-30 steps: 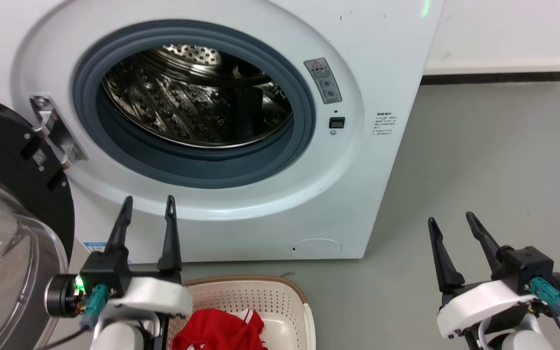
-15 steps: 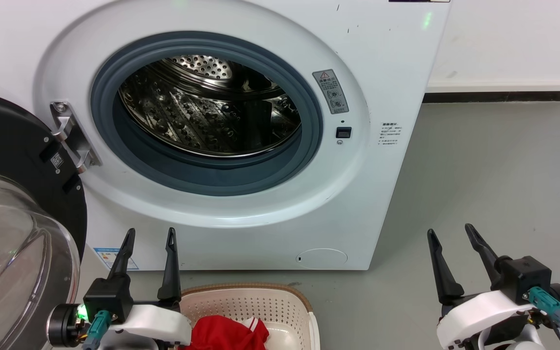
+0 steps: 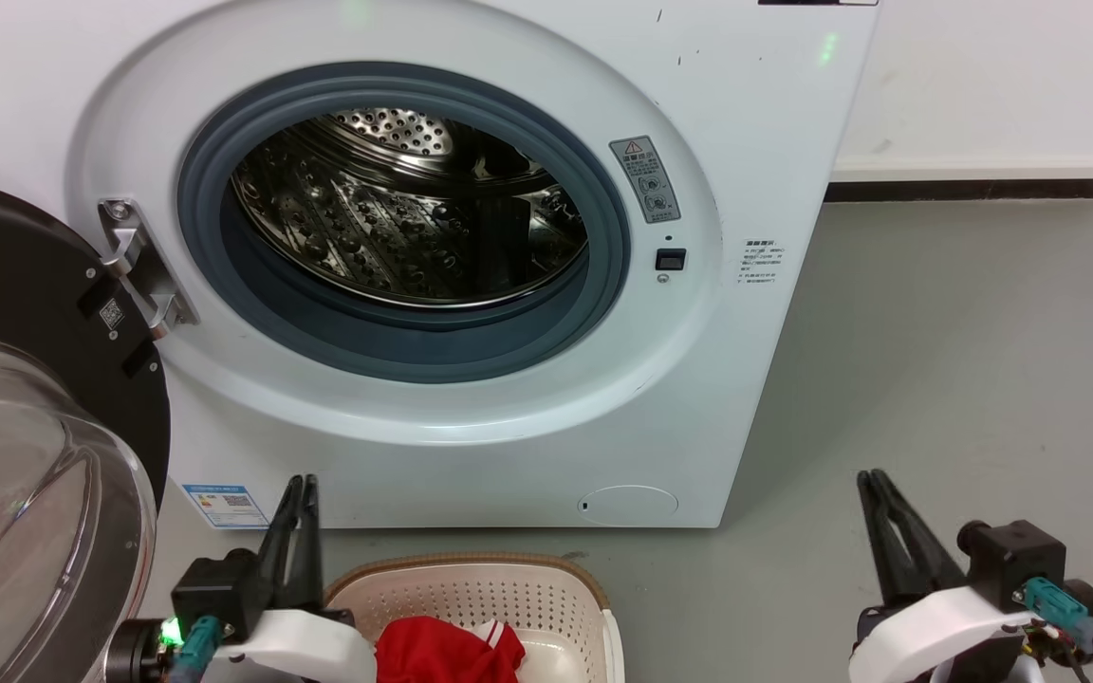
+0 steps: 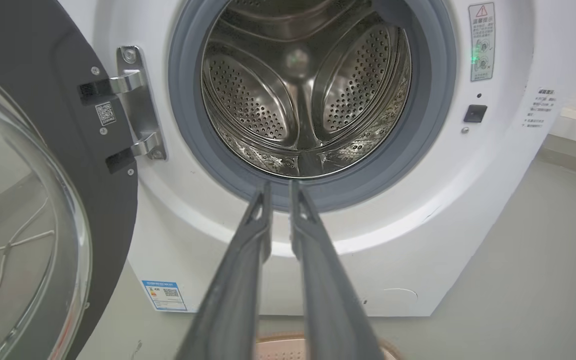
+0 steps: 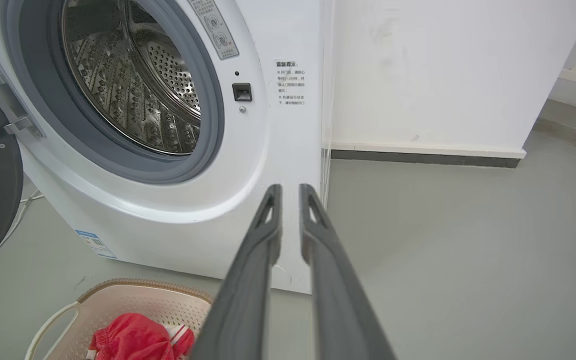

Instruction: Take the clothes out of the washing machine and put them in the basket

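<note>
Your left gripper [image 3: 298,486] and right gripper [image 3: 874,479], each with its fingers closed together, hang near you, before the washing machine [image 3: 755,142]. Between them the red clothes [image 3: 447,653] lie in the basket [image 3: 471,563]; the door [image 3: 15,285] stands open, far left.

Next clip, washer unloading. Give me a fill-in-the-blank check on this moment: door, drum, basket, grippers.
The washing machine has its door standing ____.
The visible part of the drum is ____.
The clothes in the basket are mainly ____ in colour.
The left gripper and the right gripper are both ____, holding nothing.
Missing words: open; empty; red; shut.
</note>
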`<state>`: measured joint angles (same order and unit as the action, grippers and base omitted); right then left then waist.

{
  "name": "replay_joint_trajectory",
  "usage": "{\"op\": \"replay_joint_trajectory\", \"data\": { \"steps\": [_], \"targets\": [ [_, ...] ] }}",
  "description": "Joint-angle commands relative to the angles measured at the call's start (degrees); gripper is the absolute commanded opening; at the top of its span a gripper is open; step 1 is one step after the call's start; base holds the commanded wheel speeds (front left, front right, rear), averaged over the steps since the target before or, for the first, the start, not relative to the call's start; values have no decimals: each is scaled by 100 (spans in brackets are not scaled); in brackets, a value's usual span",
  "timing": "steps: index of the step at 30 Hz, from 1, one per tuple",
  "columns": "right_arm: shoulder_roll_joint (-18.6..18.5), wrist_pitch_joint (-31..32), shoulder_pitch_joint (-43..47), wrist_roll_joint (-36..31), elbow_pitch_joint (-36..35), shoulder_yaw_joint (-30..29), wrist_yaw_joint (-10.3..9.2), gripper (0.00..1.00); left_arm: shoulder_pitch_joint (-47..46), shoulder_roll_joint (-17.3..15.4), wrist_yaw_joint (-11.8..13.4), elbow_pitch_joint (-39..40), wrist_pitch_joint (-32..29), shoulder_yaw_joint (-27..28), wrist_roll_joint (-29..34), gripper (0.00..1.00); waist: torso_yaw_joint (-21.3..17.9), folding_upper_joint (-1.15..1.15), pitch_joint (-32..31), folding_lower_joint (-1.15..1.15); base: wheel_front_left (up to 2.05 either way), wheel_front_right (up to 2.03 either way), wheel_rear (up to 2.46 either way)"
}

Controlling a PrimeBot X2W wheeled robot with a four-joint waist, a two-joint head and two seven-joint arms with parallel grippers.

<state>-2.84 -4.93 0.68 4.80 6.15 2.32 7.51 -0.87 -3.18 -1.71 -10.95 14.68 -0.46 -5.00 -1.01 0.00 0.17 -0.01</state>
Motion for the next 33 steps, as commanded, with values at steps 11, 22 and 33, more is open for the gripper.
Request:
{"op": "replay_joint_trajectory", "data": {
  "steps": [11,22,33],
  "targets": [
    [-74,114,-149,1561,58,-58,0,0,-170,-7,-99,-18,-376,154,-1459,0,10,0,0,1,0,0,0],
    [-113,208,-235,2630,160,-110,-1,0,-210,-3,-169,-30,-600,209,-2491,0,18,0,0,1,0,0,0],
    [-142,310,-312,3665,255,-176,-1,0,-272,2,-238,-69,-841,285,-3496,0,27,0,0,1,0,0,0]
  ]
}}
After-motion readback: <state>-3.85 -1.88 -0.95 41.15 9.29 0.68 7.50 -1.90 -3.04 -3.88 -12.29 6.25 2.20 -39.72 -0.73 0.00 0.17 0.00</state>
